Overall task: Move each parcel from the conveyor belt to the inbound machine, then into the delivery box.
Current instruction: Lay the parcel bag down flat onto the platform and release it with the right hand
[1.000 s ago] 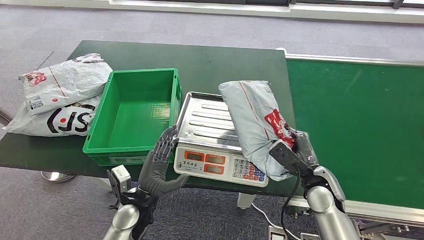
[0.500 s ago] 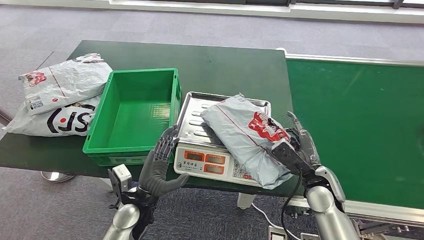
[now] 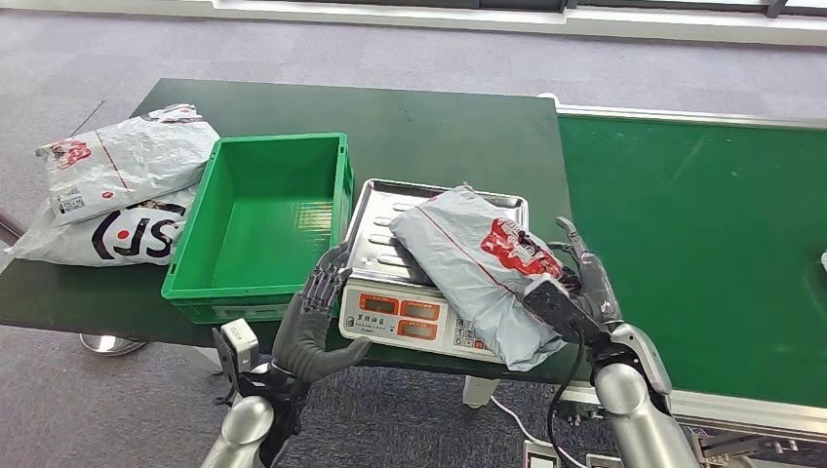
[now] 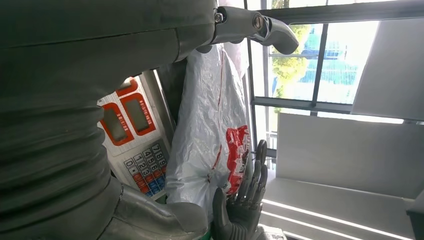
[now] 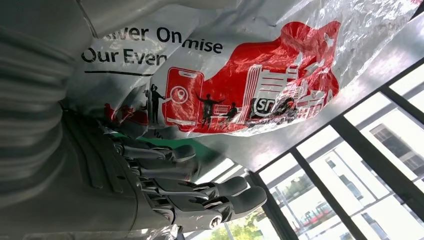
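The grey parcel (image 3: 479, 268) lies flat on the steel tray of the weighing scale (image 3: 390, 234), which serves as the inbound machine. Its long axis runs diagonally, from the tray's far middle toward the near right corner, where its end overhangs the keypad. The red print faces up.

The right hand (image 3: 575, 283) stands just beside the parcel's near right end, fingers spread and extended, holding nothing. In the right wrist view the fingers (image 5: 200, 197) lie straight, apart from the bag's printed face (image 5: 240, 95); whether the thumb touches the film cannot be told.

The left hand (image 3: 317, 302) sits at the scale's near left corner, between scale and green crate (image 3: 258, 219), fingers extended, empty.

Judgement: the weighing step is in hand; transfer to the crate remains. The crate lies to the left of the scale, so the parcel must travel leftward across its own long axis. The right hand is nearer the parcel's end; the left hand is nearer the crate.

Two other parcels (image 3: 122, 185) rest on the table left of the crate. The conveyor belt (image 3: 702, 224) lies to the right.
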{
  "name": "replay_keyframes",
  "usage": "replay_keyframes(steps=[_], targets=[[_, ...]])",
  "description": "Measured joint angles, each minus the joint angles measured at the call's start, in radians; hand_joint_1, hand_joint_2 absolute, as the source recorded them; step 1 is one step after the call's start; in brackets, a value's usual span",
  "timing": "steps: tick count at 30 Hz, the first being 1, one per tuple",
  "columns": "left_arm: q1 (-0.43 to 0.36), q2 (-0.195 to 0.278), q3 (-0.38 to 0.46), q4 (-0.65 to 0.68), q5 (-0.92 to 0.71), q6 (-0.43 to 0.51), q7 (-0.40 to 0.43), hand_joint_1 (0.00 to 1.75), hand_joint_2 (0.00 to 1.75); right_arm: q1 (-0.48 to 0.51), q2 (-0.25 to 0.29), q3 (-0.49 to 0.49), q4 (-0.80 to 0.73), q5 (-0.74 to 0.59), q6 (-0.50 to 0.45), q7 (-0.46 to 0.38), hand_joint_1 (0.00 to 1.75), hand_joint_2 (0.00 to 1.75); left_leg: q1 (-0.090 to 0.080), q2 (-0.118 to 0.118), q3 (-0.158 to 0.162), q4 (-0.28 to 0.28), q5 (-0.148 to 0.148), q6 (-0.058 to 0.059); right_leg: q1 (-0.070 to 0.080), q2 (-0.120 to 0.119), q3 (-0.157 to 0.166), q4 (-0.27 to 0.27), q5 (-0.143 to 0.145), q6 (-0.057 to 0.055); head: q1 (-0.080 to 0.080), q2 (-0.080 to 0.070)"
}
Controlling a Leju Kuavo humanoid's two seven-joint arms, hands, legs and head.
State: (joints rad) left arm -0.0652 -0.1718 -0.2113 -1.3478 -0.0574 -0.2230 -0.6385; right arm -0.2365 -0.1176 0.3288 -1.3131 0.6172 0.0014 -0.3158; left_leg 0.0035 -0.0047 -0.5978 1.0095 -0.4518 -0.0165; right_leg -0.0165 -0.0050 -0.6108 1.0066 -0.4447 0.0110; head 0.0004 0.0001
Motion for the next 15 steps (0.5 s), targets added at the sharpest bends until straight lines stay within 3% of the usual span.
replay_keyframes(steps=[8, 15], targets=[[-0.057, -0.007, 0.0, 0.023, -0.032, 0.023, 0.008, 0.0, 1.75, 0.013, 0.032, -0.012, -0.097, -0.118, -0.216, -0.201, 0.0, 1.75, 0.0, 0.0, 0.0, 0.0, 0.0, 0.0, 0.0, 0.0, 0.0, 0.0, 0.0, 0.0, 0.0, 0.0], [-0.113, -0.015, 0.0, 0.053, -0.039, 0.035, 0.019, 0.0, 1.75, 0.029, 0.053, -0.027, -0.176, -0.143, -0.24, -0.223, 0.0, 1.75, 0.0, 0.001, 0.001, 0.0, 0.0, 0.0, 0.0, 0.002, 0.0, 0.0, 0.0, 0.0, 0.0, 0.0]])
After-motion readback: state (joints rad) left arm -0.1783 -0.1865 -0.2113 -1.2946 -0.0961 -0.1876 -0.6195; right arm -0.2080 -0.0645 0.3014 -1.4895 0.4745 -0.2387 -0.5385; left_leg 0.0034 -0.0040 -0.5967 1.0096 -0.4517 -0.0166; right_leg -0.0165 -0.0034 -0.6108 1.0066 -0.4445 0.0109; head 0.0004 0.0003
